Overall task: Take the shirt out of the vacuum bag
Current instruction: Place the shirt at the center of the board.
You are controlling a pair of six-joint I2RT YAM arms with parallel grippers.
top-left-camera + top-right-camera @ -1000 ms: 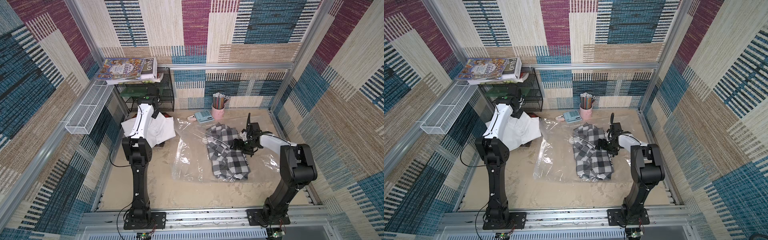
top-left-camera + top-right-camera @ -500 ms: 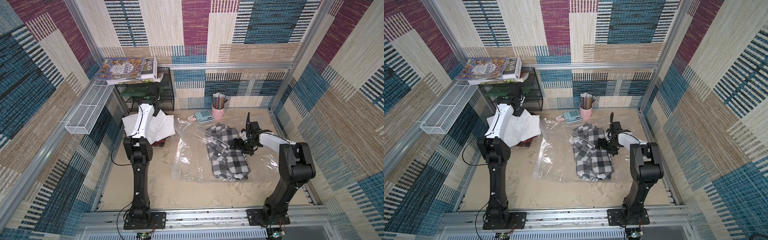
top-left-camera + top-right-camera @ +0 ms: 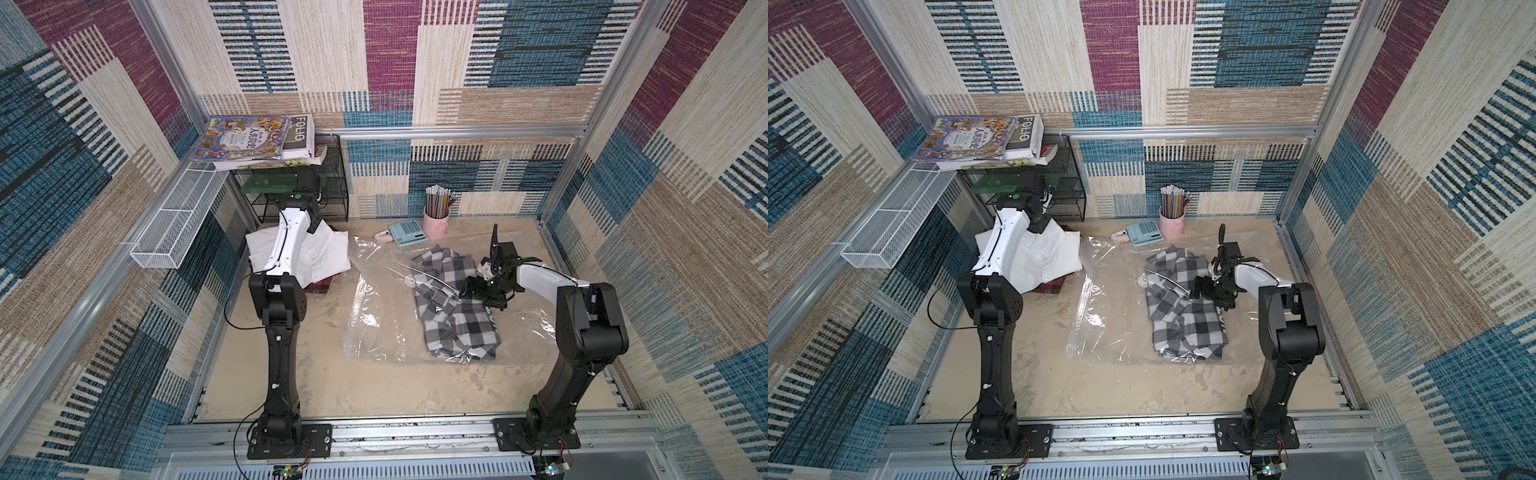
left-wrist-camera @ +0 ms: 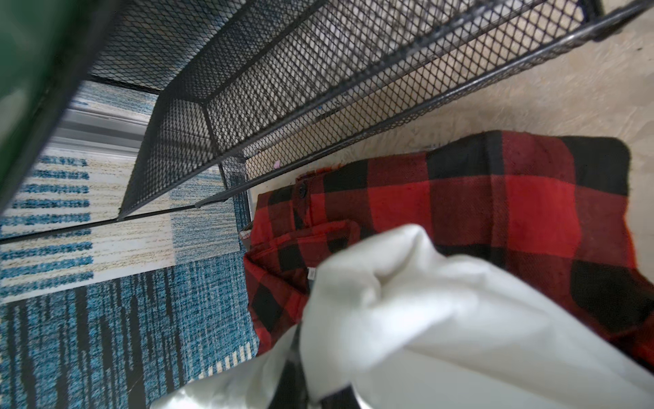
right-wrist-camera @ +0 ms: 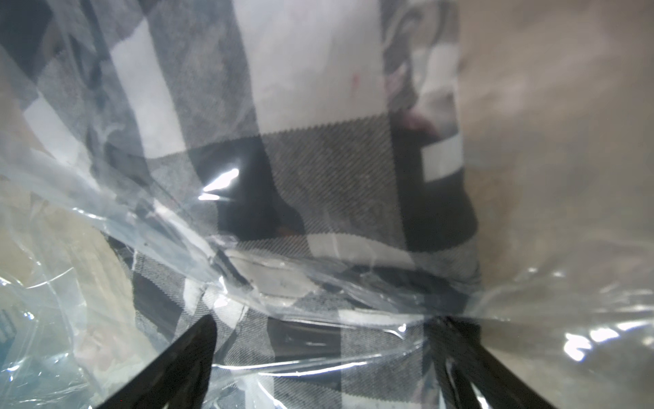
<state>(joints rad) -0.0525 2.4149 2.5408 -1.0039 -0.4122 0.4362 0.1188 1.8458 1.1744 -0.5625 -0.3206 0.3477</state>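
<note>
The clear vacuum bag (image 3: pixel 374 307) (image 3: pixel 1100 303) lies flat mid-table, its round white valve (image 3: pixel 410 282) near the middle. A grey-and-black checked shirt (image 3: pixel 453 316) (image 3: pixel 1187 324) (image 5: pixel 318 170) lies in its right half. Crinkled plastic crosses over the shirt, and the bag's zip edge (image 5: pixel 283 279) lies to its left. My right gripper (image 3: pixel 471 286) (image 3: pixel 1198 286) (image 5: pixel 323 322) is low at the shirt's right side, open, with film and checked cloth between its fingers. My left gripper (image 3: pixel 314 218) (image 4: pixel 315 389) is shut on a white shirt (image 3: pixel 328 253) (image 4: pixel 442 318), held up at the back left.
A red-and-black plaid shirt (image 4: pixel 495 198) (image 3: pixel 320 286) lies under the white one. A black mesh rack (image 3: pixel 332 195) (image 4: pixel 318 88) with books (image 3: pixel 253 139) on top stands right behind my left gripper. A calculator (image 3: pixel 409 232) and a pink pencil cup (image 3: pixel 436 212) stand by the back wall.
My left arm has barely moved, still holding the white shirt near the black rack. The right arm and the checked shirt have barely shifted.
</note>
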